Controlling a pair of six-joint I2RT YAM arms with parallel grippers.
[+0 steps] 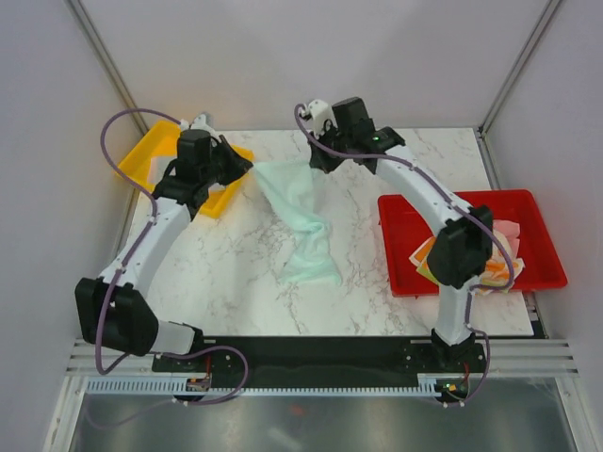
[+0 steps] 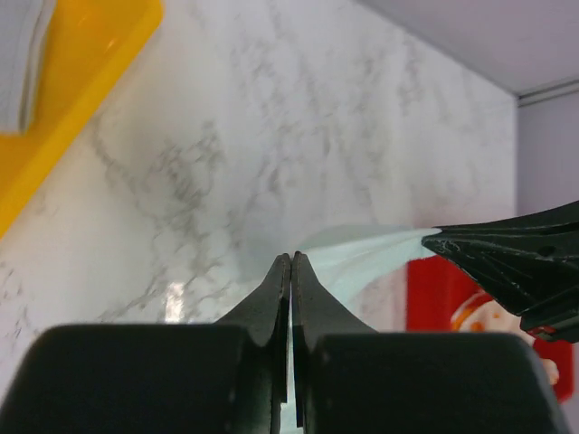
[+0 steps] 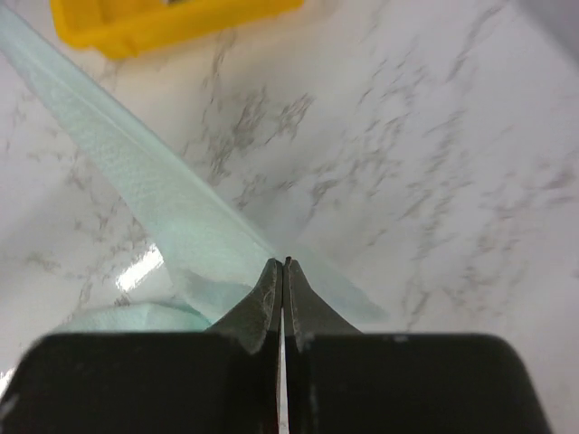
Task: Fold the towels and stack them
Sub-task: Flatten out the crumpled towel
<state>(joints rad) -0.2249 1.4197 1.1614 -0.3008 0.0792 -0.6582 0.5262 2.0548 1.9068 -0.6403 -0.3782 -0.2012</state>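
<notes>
A mint green towel (image 1: 297, 202) is stretched in the air between my two grippers at the back of the table. Its lower part trails down onto the marble (image 1: 313, 264). My left gripper (image 1: 251, 169) is shut on the towel's left corner. In the left wrist view, the cloth (image 2: 362, 258) runs from the left gripper (image 2: 291, 257) to the right gripper's black tip (image 2: 427, 240). My right gripper (image 1: 316, 165) is shut on the other corner, and in the right wrist view the taut edge (image 3: 136, 172) leads up and left from the right gripper (image 3: 285, 263). More towels, cream with orange print (image 1: 426, 259) and pale pink (image 1: 509, 231), lie in the red tray (image 1: 400, 212).
A yellow tray (image 1: 151, 151) sits at the back left corner, just behind my left arm. Something pale grey (image 2: 18, 63) lies in the yellow tray (image 2: 81, 81). The right arm's forearm crosses above the red tray. White walls close in the table on three sides.
</notes>
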